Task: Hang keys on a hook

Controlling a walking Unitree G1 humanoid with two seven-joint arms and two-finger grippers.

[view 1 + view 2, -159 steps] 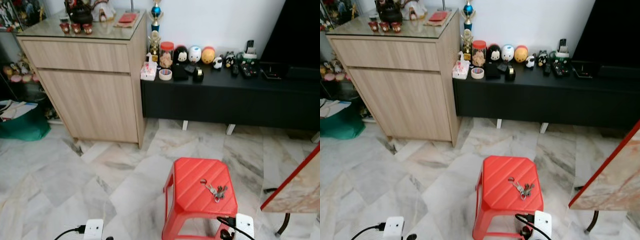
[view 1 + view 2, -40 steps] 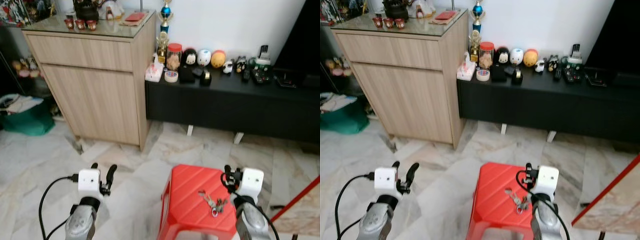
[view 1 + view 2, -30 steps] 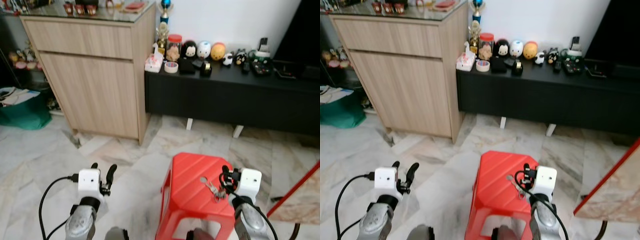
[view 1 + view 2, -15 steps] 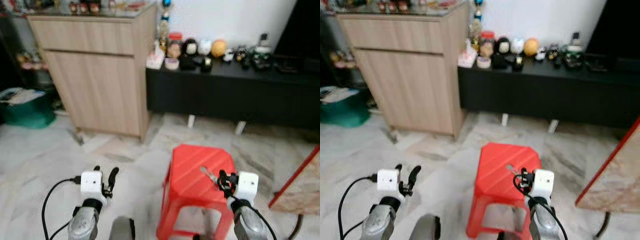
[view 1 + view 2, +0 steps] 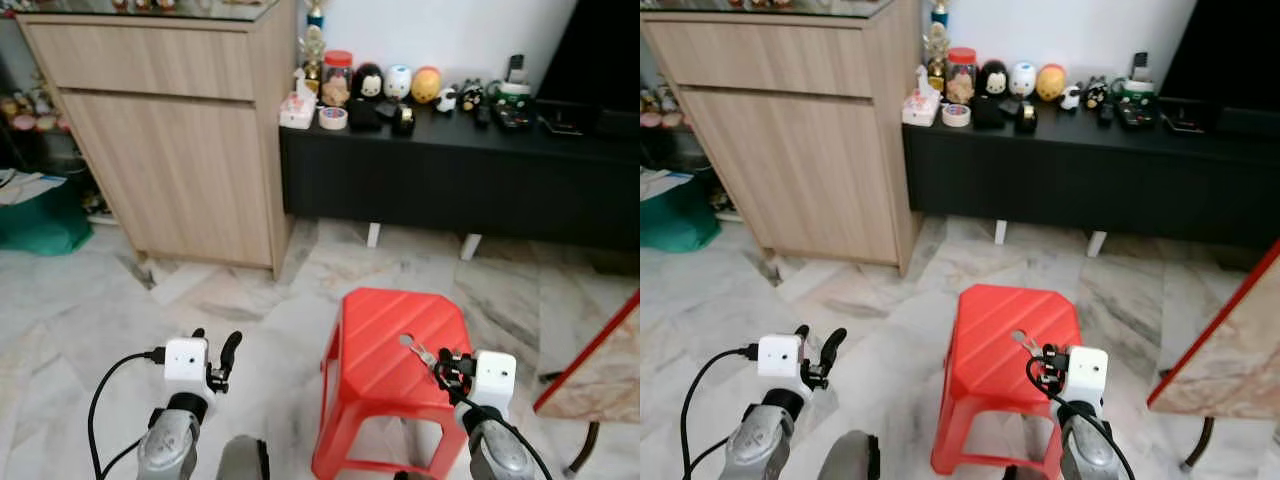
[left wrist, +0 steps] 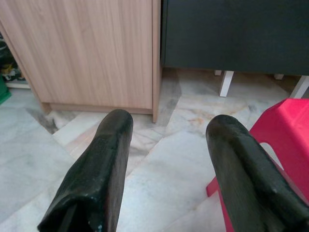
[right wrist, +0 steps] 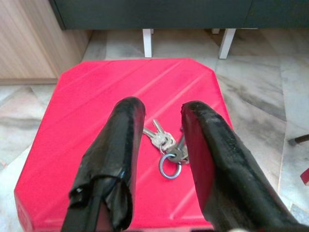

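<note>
1. On the red stool (image 5: 385,340), toward its 3 o'clock edge as the head cam sees it, lies the bunch of keys (image 7: 166,144), flat on the ribbed top, nothing else touching it.
2. R gripper (image 7: 159,140) hangs right above the keys, fingers parted with a moderate gap, holding nothing; in the wrist view the bunch sits in the gap between the two black fingers.
3. L gripper (image 6: 166,159) is spread wide and empty, off at the stool's 9 o'clock over the marble floor (image 5: 90,310), idle.
4. Step in hand, as I judge it: the pick. To do it well, drop straight down so the fingers straddle the ring (image 7: 169,167), then close on the ring or the thick knot of keys, not a single blade. Thin metal on slick plastic will likely skate if nudged sideways.
5. Orientation, in the wrist view: long axis runs approx 11 to 5 o'clock, blades fanning to 11, ring at the 5 end nearest the wrist.
6. No hook visible yet; locate one after lift.
</note>
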